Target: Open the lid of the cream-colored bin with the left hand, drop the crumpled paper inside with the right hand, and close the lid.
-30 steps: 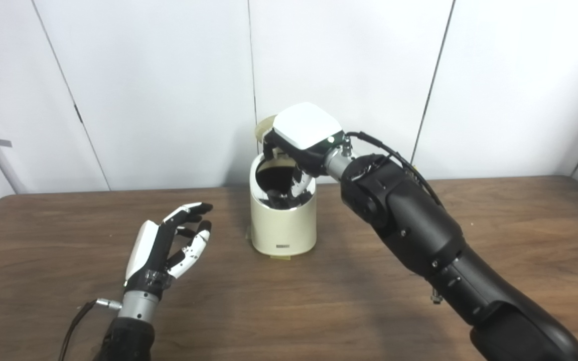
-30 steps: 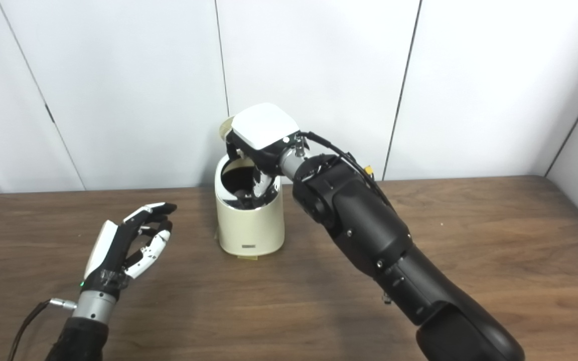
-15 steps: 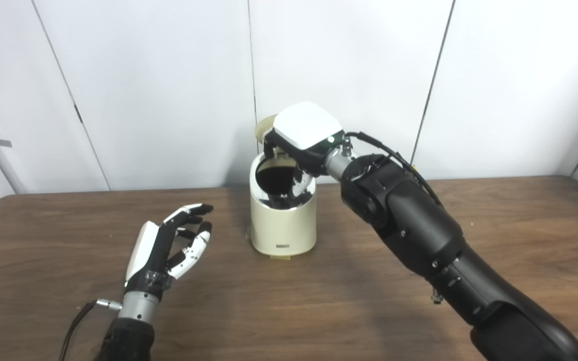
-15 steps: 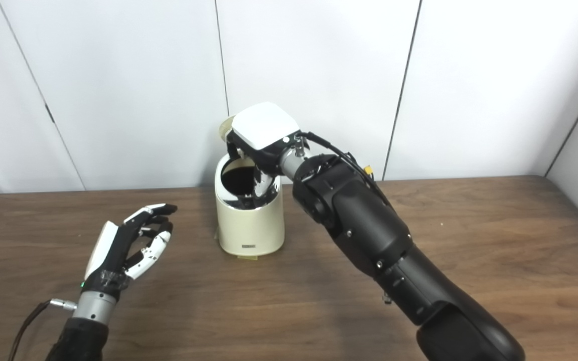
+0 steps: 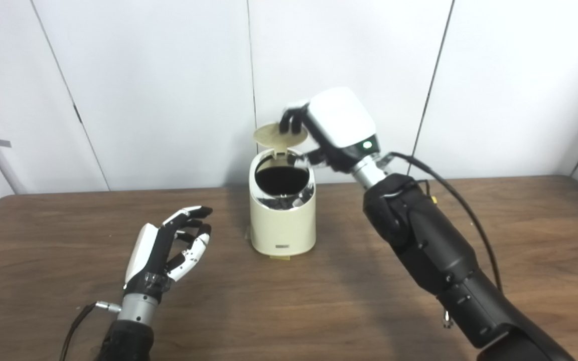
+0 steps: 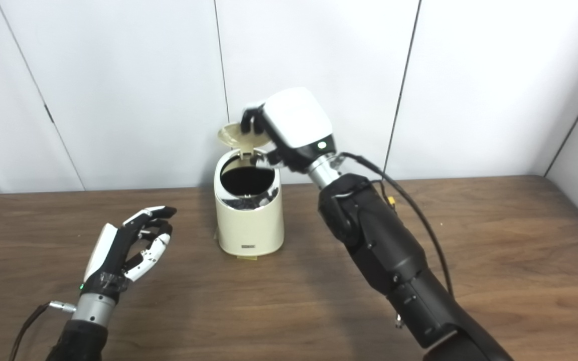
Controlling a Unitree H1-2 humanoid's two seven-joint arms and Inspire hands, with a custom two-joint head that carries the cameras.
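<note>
Your right hand (image 5: 336,125) is raised above and to the right of the bin (image 5: 282,210), with its white back toward the cameras and its dark fingers (image 5: 289,119) curled over the top edge of the lid (image 5: 275,136). They overlap that edge, though you cannot tell from these views whether they actually press on it, or whether the hand is closed or only bent. Nothing shows in its grasp. The lid stands up, hinged at the back of the rim, and the round mouth of the bin is uncovered and dark inside. You can make out some dark, uneven shapes low in the opening, but the crumpled paper cannot be identified there or anywhere else in view. The cream-colored bin sits upright on the wooden table (image 5: 520,235), close to the white wall panels behind it. Your left hand (image 5: 166,248) is well apart from the bin, low over the table at the left, palm turned toward the bin, fingers spread and loosely bent, holding nothing.
</note>
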